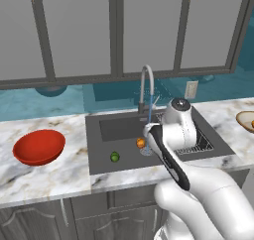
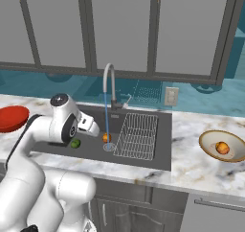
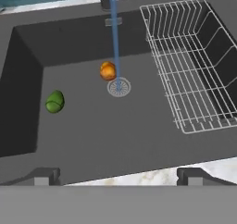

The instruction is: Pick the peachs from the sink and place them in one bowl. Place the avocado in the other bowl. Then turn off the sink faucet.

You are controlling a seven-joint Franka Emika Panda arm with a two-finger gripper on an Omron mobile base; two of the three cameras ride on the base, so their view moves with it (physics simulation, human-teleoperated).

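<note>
One peach (image 3: 108,71) lies in the dark sink (image 3: 115,126) just left of the round drain (image 3: 119,87); it also shows as the orange fruit (image 2: 106,137) beside the water stream. The other peach (image 2: 222,147) rests inside the tan bowl (image 2: 210,139) on the right counter. The avocado (image 3: 54,102) lies at the basin's left side. The red bowl (image 1: 38,146) stands on the left counter with nothing in it. Water runs from the faucet (image 1: 145,85) onto the drain. My gripper (image 3: 119,177) hangs open above the sink's front edge, holding nothing.
A wire rack (image 3: 190,61) takes up the right part of the basin. The blue water stream (image 3: 114,38) falls just right of the peach in the sink. Marble counter (image 2: 191,173) runs on both sides. Cabinets stand behind, above a teal backsplash with a wall outlet (image 2: 171,96).
</note>
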